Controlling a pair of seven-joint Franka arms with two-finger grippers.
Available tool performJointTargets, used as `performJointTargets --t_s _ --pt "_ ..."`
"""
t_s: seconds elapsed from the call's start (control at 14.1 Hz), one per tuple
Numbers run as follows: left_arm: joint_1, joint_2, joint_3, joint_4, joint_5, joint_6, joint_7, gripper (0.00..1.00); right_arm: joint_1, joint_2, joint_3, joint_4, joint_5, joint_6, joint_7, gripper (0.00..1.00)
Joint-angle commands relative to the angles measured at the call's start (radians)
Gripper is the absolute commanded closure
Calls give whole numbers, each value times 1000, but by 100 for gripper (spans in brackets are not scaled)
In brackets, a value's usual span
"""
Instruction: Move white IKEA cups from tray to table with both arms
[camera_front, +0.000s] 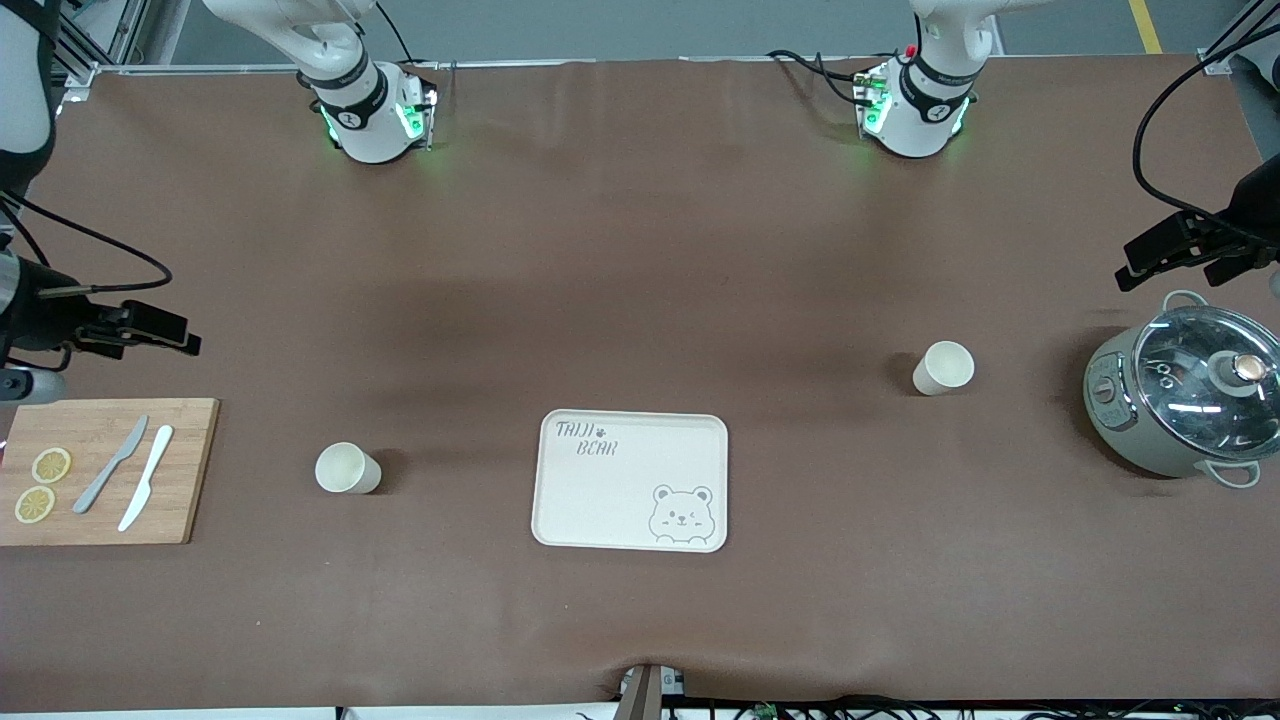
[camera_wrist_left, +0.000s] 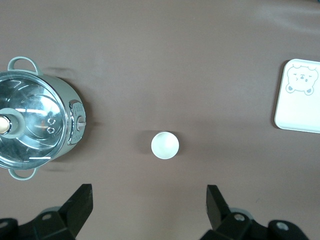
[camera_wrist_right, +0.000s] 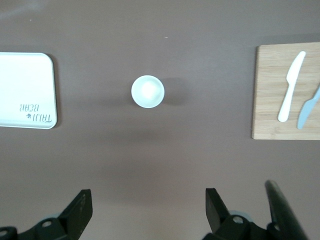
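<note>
While each tool, left (camera_wrist_left: 145, 212) and right (camera_wrist_right: 145, 212), gapes empty, two white cups (camera_front: 943, 367) (camera_front: 347, 468) flank one tray (camera_front: 632, 481).

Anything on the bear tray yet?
Nothing: the bear tray is bare except its printed bear and lettering. Both white cups stand on the table beside it. Whatever lies under the tray is hidden.

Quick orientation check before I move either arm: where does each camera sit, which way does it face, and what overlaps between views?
Front view: high across the table, facing both arm bases; left gripper and right gripper hang open at the table's ends.
Left wrist view: looks down on one cup, pot and tray; own fingers show.
Right wrist view: looks down on the other cup and cutting board.
Shared: the tray.
</note>
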Motion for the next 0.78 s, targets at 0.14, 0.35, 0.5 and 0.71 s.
performJointTargets --t_s 0.14,0.35,0.5,0.71 --pt "9 2 -1 13 -33 -17 18 0 -12 -25 6 33 -62 -18 45 0" --pt "9 2 -3 13 -34 -17 18 0 -13 -29 5 33 -85 -22 47 0" --pt "9 2 -3 13 -38 -17 20 0 -13 -31 5 33 -86 -22 47 0" --pt "9 2 -3 12 -38 -17 18 0 -12 -31 6 33 -86 -22 47 0"
